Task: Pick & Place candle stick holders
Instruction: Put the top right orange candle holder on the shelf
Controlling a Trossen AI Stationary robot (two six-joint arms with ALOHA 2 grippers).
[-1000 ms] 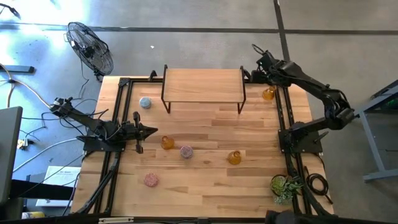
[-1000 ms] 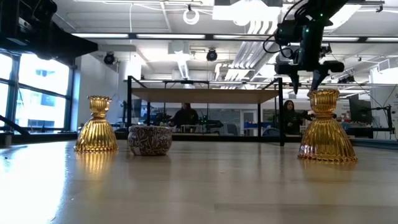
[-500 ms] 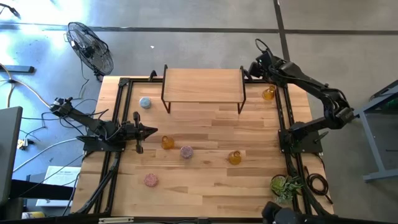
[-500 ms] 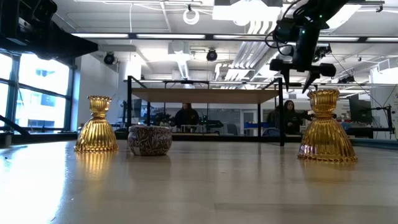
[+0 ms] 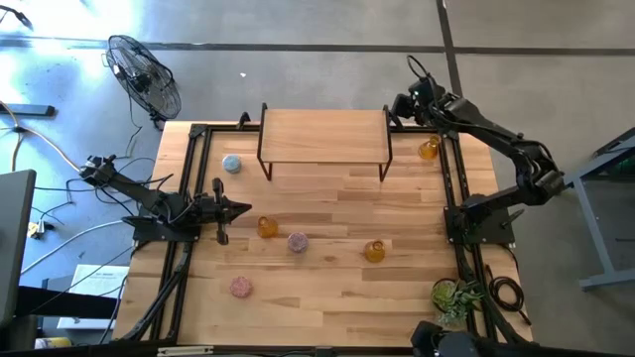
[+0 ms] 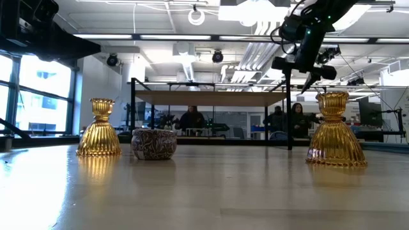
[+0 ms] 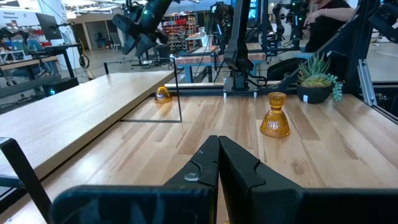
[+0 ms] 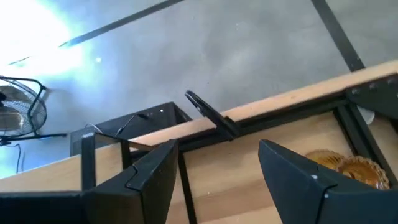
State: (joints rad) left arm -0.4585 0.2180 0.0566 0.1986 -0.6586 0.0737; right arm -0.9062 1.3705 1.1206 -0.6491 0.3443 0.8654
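Six holders (image 5: 266, 227) upright, scattered

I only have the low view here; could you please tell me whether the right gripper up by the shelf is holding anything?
Observer: No. The right gripper is open and empty, with its fingers spread.
Operator: Thank you. Is there a candle holder near it?
Observer: Yes, an amber holder stands on the table just right of the shelf.
Operator: And where is the left arm?
Observer: The left gripper is shut at the table's left side, close to a second amber holder.
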